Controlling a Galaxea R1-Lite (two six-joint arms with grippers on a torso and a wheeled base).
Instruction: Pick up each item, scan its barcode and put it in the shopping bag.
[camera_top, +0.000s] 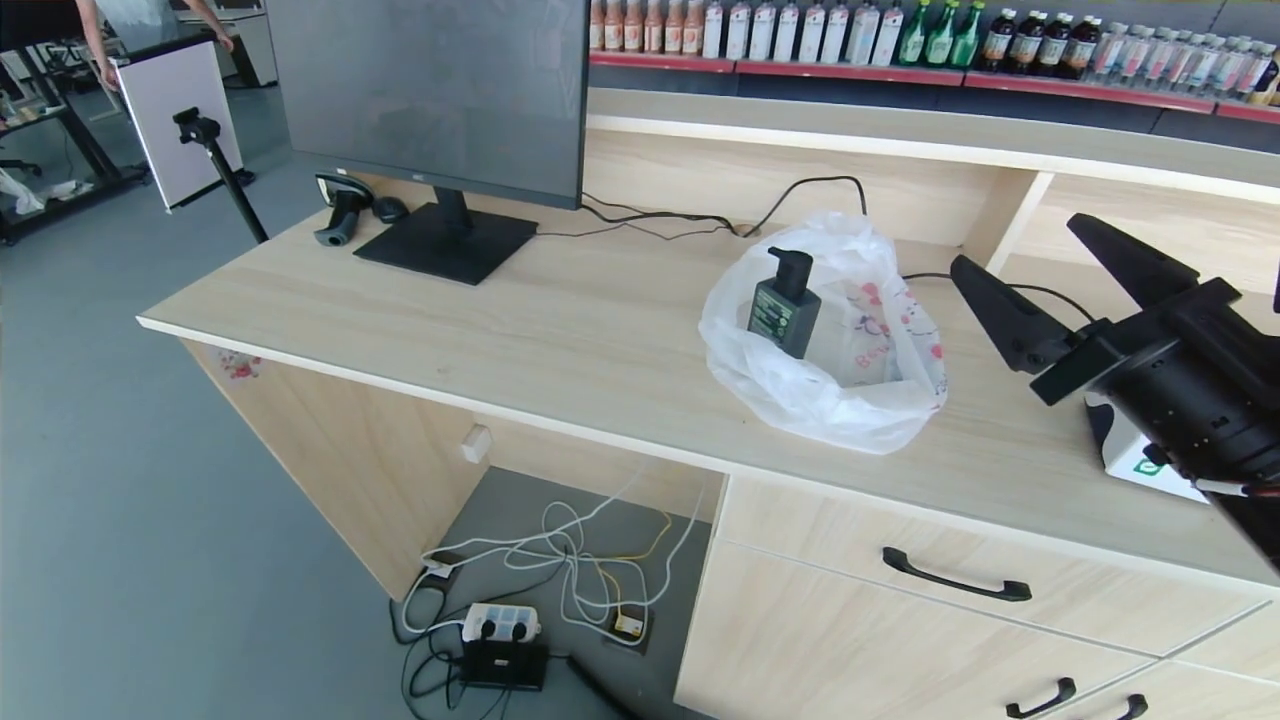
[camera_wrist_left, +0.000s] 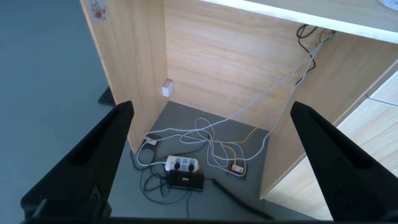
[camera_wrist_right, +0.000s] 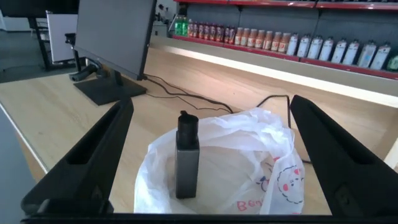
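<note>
A dark pump bottle (camera_top: 785, 303) (camera_wrist_right: 187, 157) stands upright inside the white plastic shopping bag (camera_top: 880, 400) (camera_wrist_right: 273, 149) on the wooden counter (camera_top: 560, 330). My right gripper (camera_top: 1035, 265) (camera_wrist_right: 211, 155) hovers open just right of the bag, fingers pointing at it and empty. A handheld barcode scanner (camera_top: 340, 208) (camera_wrist_right: 84, 74) rests at the counter's far left beside the monitor. My left gripper (camera_wrist_left: 211, 155) hangs open and empty in front of the counter, facing the floor and cables.
A large monitor (camera_top: 440, 95) stands at the back left, with cables (camera_top: 700, 215) trailing toward the bag. A white box (camera_top: 1135, 450) lies under my right arm near the front edge. Shelves of bottles (camera_top: 900, 35) line the back. Drawers (camera_top: 950, 590) sit below the counter.
</note>
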